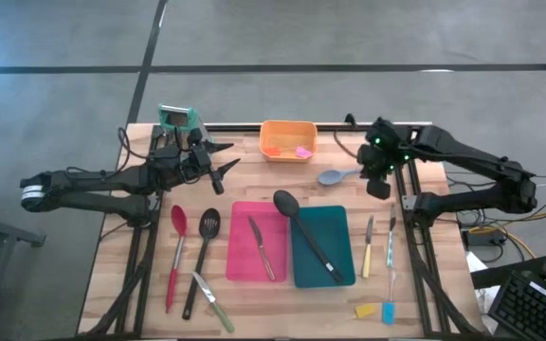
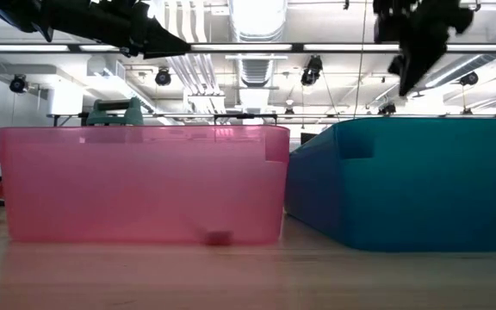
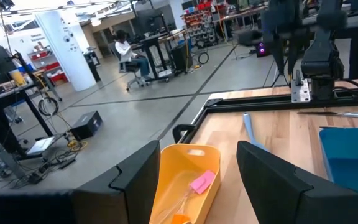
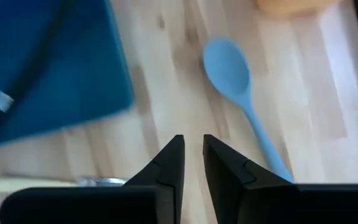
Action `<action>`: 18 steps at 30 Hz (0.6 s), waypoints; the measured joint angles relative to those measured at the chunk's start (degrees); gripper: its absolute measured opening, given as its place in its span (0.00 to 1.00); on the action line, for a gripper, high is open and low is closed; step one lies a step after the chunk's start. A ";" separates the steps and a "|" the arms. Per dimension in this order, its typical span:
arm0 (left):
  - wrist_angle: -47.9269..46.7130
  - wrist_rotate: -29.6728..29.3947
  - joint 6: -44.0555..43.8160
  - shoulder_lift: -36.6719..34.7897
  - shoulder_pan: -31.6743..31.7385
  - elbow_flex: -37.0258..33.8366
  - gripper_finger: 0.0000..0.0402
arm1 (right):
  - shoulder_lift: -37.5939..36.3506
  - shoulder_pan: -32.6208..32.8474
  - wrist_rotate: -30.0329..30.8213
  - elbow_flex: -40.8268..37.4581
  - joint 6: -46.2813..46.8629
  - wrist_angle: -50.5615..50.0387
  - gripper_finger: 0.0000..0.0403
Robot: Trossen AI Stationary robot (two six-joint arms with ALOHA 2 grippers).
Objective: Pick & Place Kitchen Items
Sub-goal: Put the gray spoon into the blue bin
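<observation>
Right gripper (image 1: 379, 180) above table's back right area, fingers nearly together, empty. Blue spoon (image 1: 336, 176) flat on wood just beside it, between orange bin (image 1: 287, 139) and teal bin (image 1: 322, 248). Likely target: spread fingers, centre over handle, turn wrist across it, descend straight. Left gripper (image 1: 224, 161) near back left edge, fingers apart, idle.

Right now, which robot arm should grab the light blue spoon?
Probably the right one. Its gripper hovers just beside the light blue spoon, fingers nearly closed. The left gripper hangs farther off, beyond the orange bin.
</observation>
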 joint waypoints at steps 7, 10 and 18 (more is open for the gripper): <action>-0.05 0.00 -0.71 0.06 -0.02 0.00 0.54 | 2.13 -0.02 9.92 -8.84 -2.53 4.84 0.11; -0.07 0.00 -0.87 0.50 -0.02 0.00 0.54 | 4.02 -0.02 13.93 -11.11 -4.33 9.22 0.14; -0.10 0.00 -0.90 2.69 -0.04 0.01 0.54 | 12.01 -0.18 16.51 -13.47 -10.43 18.11 0.29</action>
